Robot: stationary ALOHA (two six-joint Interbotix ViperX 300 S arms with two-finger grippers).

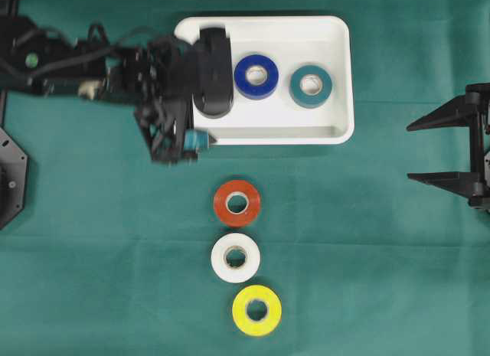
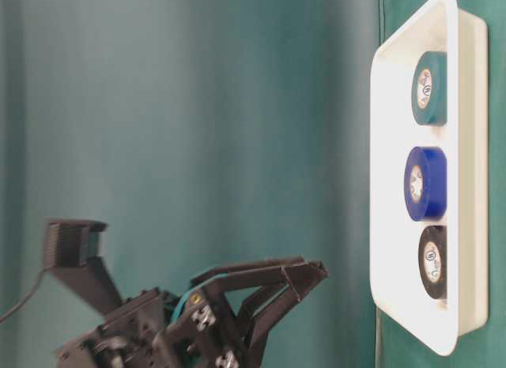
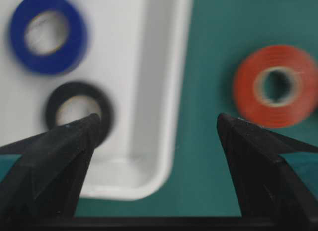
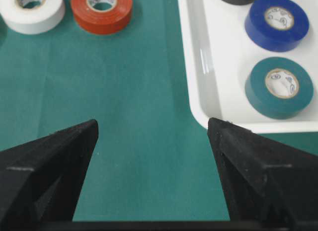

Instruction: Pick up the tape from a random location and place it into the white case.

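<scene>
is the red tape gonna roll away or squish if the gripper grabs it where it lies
The red tape lies flat on its face on the green cloth, so it probably won't roll unless tipped onto its edge. It looks like a tightly wound roll on a core, so likely stiff under a pinch. Its smooth side may be a bit slippery, and a push would probably slide it.

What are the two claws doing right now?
Left gripper: jaws open, holding nothing.
Right gripper: jaws open, holding nothing.

Left arm (image 1: 164, 76) hangs over white case's (image 1: 341, 80) left end, blocking access there. Bare cloth (image 1: 367, 233) right of red (image 1: 236, 204), white (image 1: 235, 258), yellow rolls (image 1: 256, 311) gives open passage.
</scene>
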